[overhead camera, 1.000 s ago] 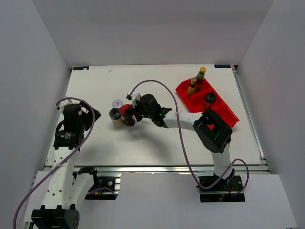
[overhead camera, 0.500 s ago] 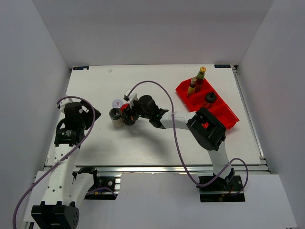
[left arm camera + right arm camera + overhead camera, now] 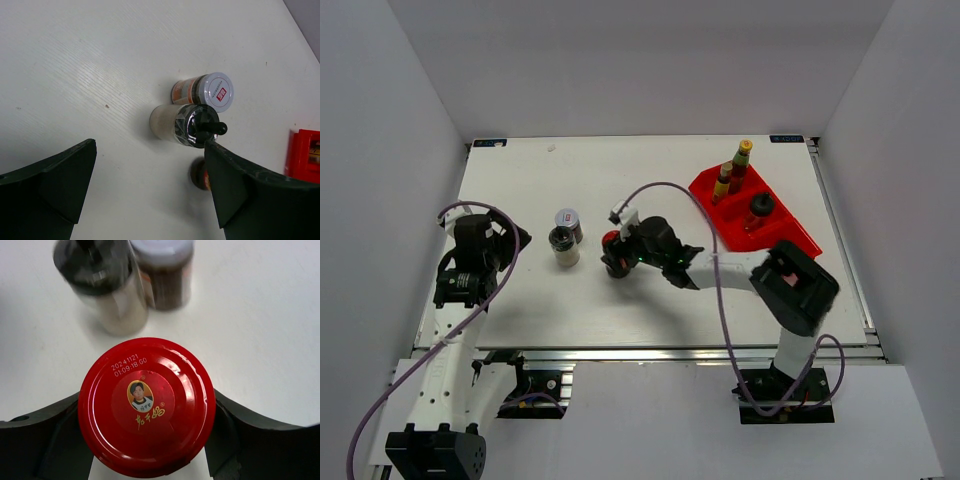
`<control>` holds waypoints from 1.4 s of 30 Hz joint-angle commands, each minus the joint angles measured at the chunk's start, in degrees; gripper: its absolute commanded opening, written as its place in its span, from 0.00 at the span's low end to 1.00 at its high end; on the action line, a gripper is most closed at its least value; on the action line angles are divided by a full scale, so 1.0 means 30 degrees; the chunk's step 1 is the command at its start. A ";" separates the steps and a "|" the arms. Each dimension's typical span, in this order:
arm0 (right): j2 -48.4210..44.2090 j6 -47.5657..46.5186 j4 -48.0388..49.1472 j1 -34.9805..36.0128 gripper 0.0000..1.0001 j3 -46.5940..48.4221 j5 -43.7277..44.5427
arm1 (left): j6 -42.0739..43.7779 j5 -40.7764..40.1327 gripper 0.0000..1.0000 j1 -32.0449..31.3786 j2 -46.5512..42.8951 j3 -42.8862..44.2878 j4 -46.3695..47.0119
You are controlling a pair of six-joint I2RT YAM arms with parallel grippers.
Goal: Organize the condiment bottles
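Observation:
My right gripper (image 3: pixel 616 254) is shut on the red-lidded jar (image 3: pixel 146 405), its fingers on both sides of it, at the table's middle. The jar also shows in the top view (image 3: pixel 612 242) and dimly in the left wrist view (image 3: pixel 199 174). Left of it stand a black-capped glass shaker (image 3: pixel 562 246) and the white-lidded jar (image 3: pixel 568 222), side by side; both show in the left wrist view, shaker (image 3: pixel 185 125) and jar (image 3: pixel 206 91). Two slim dark sauce bottles (image 3: pixel 732 170) and another black-capped shaker (image 3: pixel 760 208) stand in the red bin (image 3: pixel 790 232). My left gripper (image 3: pixel 150 192) is open and empty at the table's left.
The red bin sits at the back right of the white table (image 3: pixel 650 300), angled. Grey walls enclose the table on three sides. The right arm's purple cable (image 3: pixel 665 190) arcs above the table's middle.
My right gripper has drawn the red-lidded jar to the right, away from the shaker and white-lidded jar. The left arm has barely moved.

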 commanded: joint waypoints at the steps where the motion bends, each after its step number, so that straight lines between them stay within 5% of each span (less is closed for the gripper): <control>1: -0.4502 0.1030 0.1349 0.0008 0.31 -0.1942 0.2386 | 0.0084 0.0349 0.98 -0.0004 -0.0456 0.0201 0.0701; 8: -1.1387 0.2086 -0.0381 -0.0897 0.28 -0.6982 0.7926 | 0.0202 0.1403 0.98 -0.0004 -0.0340 -0.0416 0.1843; 19: -1.8283 0.1035 -0.3956 -0.8512 0.26 -0.9009 1.0155 | 0.0436 0.2194 0.98 -0.0004 0.0216 -0.0914 0.3337; 31: -1.7028 0.1998 -0.4191 -1.5572 0.26 -0.8950 0.8459 | 0.0728 0.2313 0.98 -0.0004 0.1418 -0.0592 0.4685; 42: -1.4043 0.1881 -0.1675 -1.7012 0.29 -0.9535 0.7989 | 0.0816 0.2429 0.98 -0.0004 0.2239 -0.0973 0.5681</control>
